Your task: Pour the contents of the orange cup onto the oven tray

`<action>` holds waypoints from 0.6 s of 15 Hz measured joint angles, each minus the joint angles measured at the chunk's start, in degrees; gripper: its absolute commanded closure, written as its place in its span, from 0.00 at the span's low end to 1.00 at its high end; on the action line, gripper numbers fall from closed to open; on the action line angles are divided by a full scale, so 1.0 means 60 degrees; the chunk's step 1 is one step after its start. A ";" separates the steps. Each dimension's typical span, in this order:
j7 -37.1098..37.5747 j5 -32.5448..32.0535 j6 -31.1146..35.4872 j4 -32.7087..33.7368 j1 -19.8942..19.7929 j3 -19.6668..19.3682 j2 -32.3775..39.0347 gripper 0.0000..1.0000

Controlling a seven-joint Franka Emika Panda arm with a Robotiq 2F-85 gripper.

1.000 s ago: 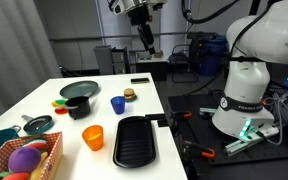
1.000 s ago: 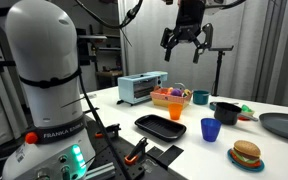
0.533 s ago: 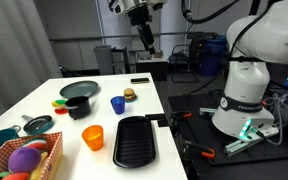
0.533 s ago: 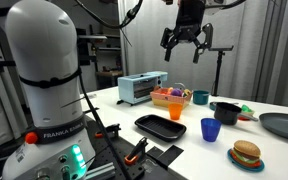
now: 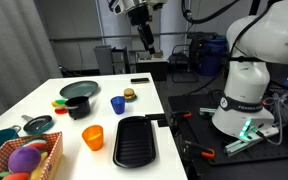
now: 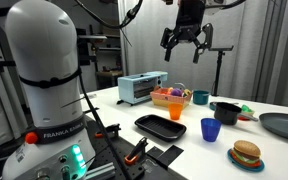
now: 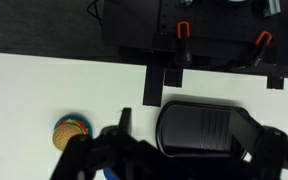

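Observation:
The orange cup [image 5: 93,137] stands upright on the white table, right beside the black ridged oven tray [image 5: 135,140]. Both show in both exterior views, the cup [image 6: 175,112] left of the tray in the first and just behind it in the second. The cup's contents are not visible. My gripper [image 5: 142,27] hangs high above the table, far from the cup, with its fingers spread open and empty [image 6: 185,45]. In the wrist view the tray [image 7: 199,128] lies straight below, between my two dark fingers [image 7: 185,122]; the orange cup is out of that view.
A blue cup [image 5: 118,104], a toy burger [image 5: 129,95], a black pot [image 5: 77,106] and a dark round plate [image 5: 79,89] are on the table. A basket of toy fruit [image 6: 169,97] and a toaster [image 6: 139,89] stand behind.

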 measured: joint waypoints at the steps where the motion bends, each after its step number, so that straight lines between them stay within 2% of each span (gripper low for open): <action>1: 0.0000 0.0000 0.0000 0.0000 0.0000 0.0000 0.0000 0.00; 9: 0.0000 -0.0001 0.0329 -0.0008 0.0000 0.0128 0.0110 0.00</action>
